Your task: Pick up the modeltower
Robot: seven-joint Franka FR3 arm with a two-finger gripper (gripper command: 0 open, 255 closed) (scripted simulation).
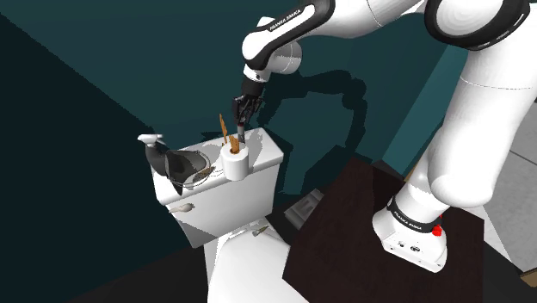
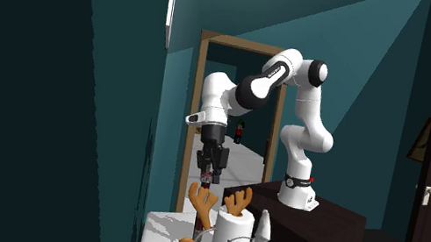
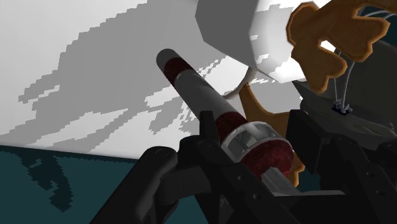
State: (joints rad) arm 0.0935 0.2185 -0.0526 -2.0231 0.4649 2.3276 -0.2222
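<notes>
Wrist view: gripper [image 3: 254, 143] is closed on the modeltower [image 3: 197, 89]. The black fingers [image 3: 167, 167] clamp it at its dark red cap and glassy band. Its red-and-white shaft runs straight out from the jaws, away from the hand, towards the white tank lid [image 3: 76, 63].

Shoulder view: gripper [image 1: 243, 110] points down and sits above the tank lid, just behind the white roll [image 1: 235, 162]. The modeltower [image 1: 241, 134] hangs under it, long axis near vertical, base end down. The base is down at the lid, behind the roll. Cannot tell from this angle whether it touches the roll.

Second exterior view: modeltower [image 2: 206, 179] shows below the gripper [image 2: 209, 170], to that view's left of the white roll [image 2: 232, 229]. It reaches down to the lid, partly hidden behind the antler.

- Orange antler piece [image 1: 224, 129] stands just beside the roll, on the shoulder view's left.
- In the wrist view the antler piece [image 3: 331, 38] sits close by the tower's gripped end.
- Dark bowl [image 1: 185, 163] sits further from the roll on that same side.
- Tank lid [image 1: 267, 151] is under the roll.

Key relation: the tower lies in line with the tool, grasped at the top, with the base towards the tank lid. My read is that the grasp is done and a straight lift along the tower's own axis is what remains. The risk is the base clipping the antler or the roll if the hand swings sideways.
</notes>
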